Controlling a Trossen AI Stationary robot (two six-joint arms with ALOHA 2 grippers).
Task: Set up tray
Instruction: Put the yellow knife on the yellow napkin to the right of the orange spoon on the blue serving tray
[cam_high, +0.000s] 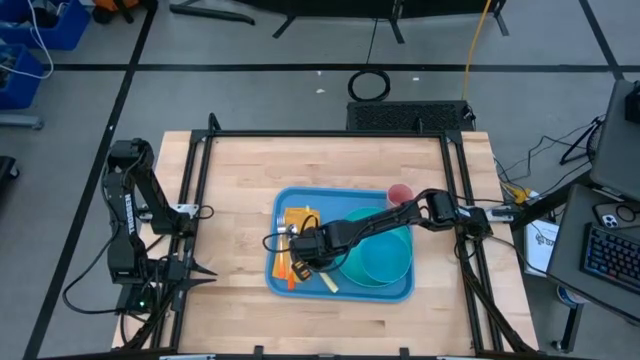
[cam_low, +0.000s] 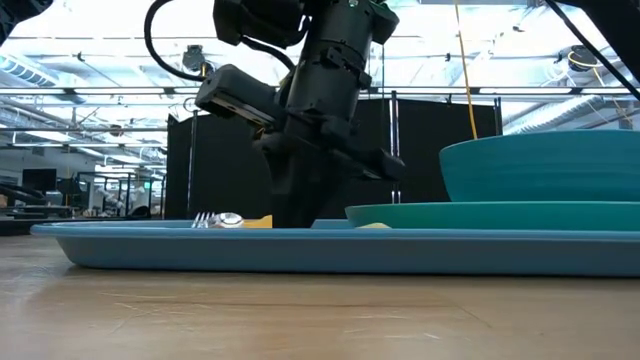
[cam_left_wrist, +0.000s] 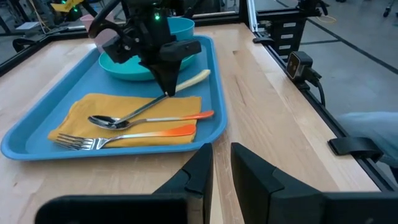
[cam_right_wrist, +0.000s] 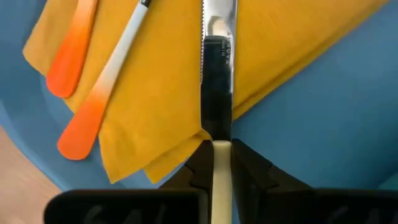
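Observation:
The light-blue tray (cam_high: 335, 199) sits mid-table. A yellow napkin (cam_left_wrist: 93, 107) lies on its left part, and a spoon (cam_left_wrist: 107, 122) and a fork (cam_left_wrist: 69, 142), both with orange handles, lie on the napkin. A teal plate with a teal bowl (cam_high: 380, 258) takes up the tray's right part. My right gripper (cam_left_wrist: 168, 92) reaches down over the napkin's edge and is shut on a knife (cam_right_wrist: 217, 25) with a cream handle. My left gripper (cam_left_wrist: 221, 168) waits at the table's left side with its fingers a narrow gap apart. My right gripper pinches the knife between its two fingers by the cream handle (cam_right_wrist: 222, 163), close to where the blade begins. The fingers (cam_right_wrist: 194, 167) come from above, pointing down, and lie across the knife. The serrated blade stretches over the napkin (cam_right_wrist: 155, 93), and the handle's free end (cam_left_wrist: 196, 77) points toward the table's near edge.
A pink cup (cam_high: 400, 193) stands in the tray's far right corner. Bare tabletop (cam_high: 230, 180) surrounds the tray. Black frame rails (cam_high: 195, 200) run along the table's edges.

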